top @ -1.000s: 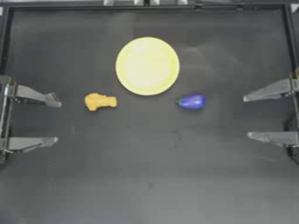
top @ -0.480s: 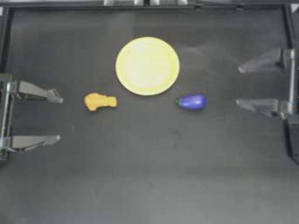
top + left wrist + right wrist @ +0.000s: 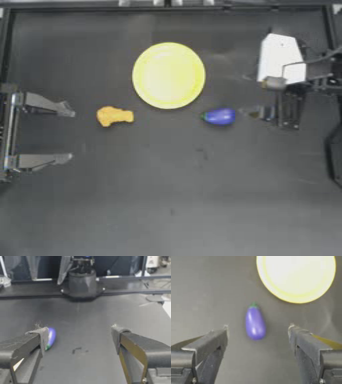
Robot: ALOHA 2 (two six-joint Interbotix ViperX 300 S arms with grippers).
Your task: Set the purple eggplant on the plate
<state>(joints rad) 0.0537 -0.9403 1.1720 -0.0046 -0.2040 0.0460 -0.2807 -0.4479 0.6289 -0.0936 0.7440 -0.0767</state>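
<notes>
Now my right gripper [image 3: 258, 331] has swung in from the right edge, jaws spread wide, lined up just right of the eggplant [image 3: 219, 116], which lies beside the plate [image 3: 168, 75]. My left gripper [image 3: 67, 132] waits open, far left.

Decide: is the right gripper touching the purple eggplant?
Apart. The right wrist view shows the right gripper open, bare table between each jaw and the purple eggplant.

no text, label, brand or number can be read in any view. the plate [image 3: 168, 75] and the purple eggplant [image 3: 219, 116] are plain, and the table [image 3: 167, 200] carries no sign
</notes>
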